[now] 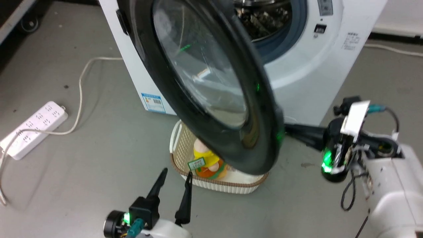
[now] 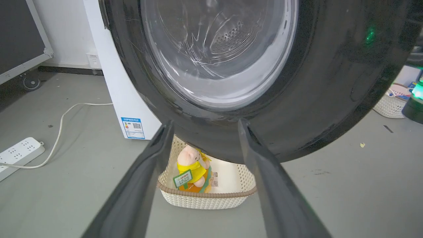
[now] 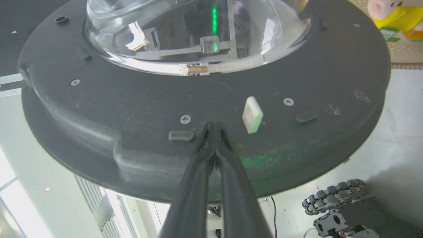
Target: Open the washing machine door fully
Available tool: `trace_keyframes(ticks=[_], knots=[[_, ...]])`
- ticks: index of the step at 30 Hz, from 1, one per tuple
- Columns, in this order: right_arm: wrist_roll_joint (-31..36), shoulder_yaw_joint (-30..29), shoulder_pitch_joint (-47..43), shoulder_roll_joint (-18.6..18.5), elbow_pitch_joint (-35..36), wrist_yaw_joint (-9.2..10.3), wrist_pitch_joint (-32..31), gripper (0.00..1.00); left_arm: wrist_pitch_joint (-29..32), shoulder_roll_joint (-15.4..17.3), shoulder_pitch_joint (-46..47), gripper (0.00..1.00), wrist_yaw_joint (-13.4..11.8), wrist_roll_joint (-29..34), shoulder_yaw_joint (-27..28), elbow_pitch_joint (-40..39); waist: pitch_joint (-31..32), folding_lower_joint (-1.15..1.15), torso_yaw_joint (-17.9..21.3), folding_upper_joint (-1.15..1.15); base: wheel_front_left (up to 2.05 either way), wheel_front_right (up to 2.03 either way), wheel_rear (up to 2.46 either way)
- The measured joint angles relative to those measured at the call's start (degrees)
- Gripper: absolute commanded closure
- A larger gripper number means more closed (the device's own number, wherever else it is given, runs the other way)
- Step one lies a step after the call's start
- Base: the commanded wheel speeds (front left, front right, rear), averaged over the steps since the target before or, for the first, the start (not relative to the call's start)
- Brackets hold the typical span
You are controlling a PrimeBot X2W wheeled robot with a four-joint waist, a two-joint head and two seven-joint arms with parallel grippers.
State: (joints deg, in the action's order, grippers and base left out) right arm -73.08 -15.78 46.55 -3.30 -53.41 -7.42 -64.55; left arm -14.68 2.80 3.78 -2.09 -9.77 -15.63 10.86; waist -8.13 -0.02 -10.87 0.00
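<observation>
Before the big white front-loading washing machine (image 1: 314, 66), its round glossy black glass-centred door (image 1: 264, 109) hangs partly open above a cream woven basket (image 1: 228, 185). Closed on nothing, the right hand (image 3: 214, 125) touches the door's machine-facing side; the left hand (image 1: 176, 172), farther from the machine, gapes empty.

Glossy black door (image 1: 211, 86) with clear glass, behind it the white washer (image 1: 307, 66) wearing a blue label (image 1: 153, 103), under it a cream lattice basket (image 1: 228, 187) rimmed brown, a yellow-and-orange toy (image 1: 206, 158) inside, plain grey floor (image 1: 115, 158) all round.
</observation>
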Motion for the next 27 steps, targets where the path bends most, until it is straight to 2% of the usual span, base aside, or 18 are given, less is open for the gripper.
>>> trace_keyframes(ticks=[6, 11, 16, 20, 22, 25, 26, 27], knots=[[-13.93, 12.76, -6.49, -0.03, 4.38, 0.0, 0.44, 1.0, 0.0, -0.01, -1.57, 0.0, 2.29, -0.41, 0.6, 1.08, 2.48, 0.01, -0.54, 0.0, 0.0, 0.0, 0.0], [-24.12, 25.91, -12.41, 0.03, 10.58, -0.01, 5.59, 1.0, 0.0, -0.01, -2.41, 0.0, 3.2, -0.14, 1.52, 0.9, 3.73, 0.01, -1.2, 0.0, 0.0, 0.0, 0.0], [-28.91, 35.0, -15.97, 0.29, 14.77, 0.0, 11.95, 1.0, 0.01, -0.01, -2.8, 0.0, 3.31, 0.62, 2.26, -1.13, 4.48, 0.01, -2.13, 0.0, 0.0, 0.0, 0.0], [-29.43, 37.54, -16.63, 0.35, 15.74, 0.0, 16.41, 1.0, 0.0, -0.01, -3.76, 0.0, 3.38, 1.92, 3.36, -3.6, 4.84, 0.02, -2.36, 0.0, 0.0, 0.0, 0.0], [-29.3, 37.46, -16.67, 0.01, 16.36, 0.0, 18.91, 0.0, 0.0, -0.01, -4.54, 0.0, 3.38, 2.12, 3.68, -4.27, 5.12, 0.02, -2.27, 0.0, 0.0, 0.0, 0.0], [-28.56, 37.2, -16.82, -1.52, 18.57, 0.0, 22.53, 0.0, 0.0, -0.01, -5.5, 0.0, 3.75, 2.12, 4.21, -4.95, 5.72, 0.02, -1.84, 0.0, 0.0, 0.0, 0.0], [-23.85, 36.44, -17.89, -5.16, 24.15, 0.0, 29.31, 0.0, 0.0, -0.01, -6.04, 0.0, 3.88, 2.12, 5.06, -5.19, 6.5, 0.02, -1.09, 0.0, 0.0, 0.0, 0.0], [-21.52, 36.13, -18.53, -6.54, 26.43, 0.01, 32.1, 0.0, 0.0, -0.01, -6.1, 0.0, 4.02, 2.11, 5.32, -5.19, 6.78, 0.02, -0.8, 0.0, 0.0, 0.0, 0.0]])
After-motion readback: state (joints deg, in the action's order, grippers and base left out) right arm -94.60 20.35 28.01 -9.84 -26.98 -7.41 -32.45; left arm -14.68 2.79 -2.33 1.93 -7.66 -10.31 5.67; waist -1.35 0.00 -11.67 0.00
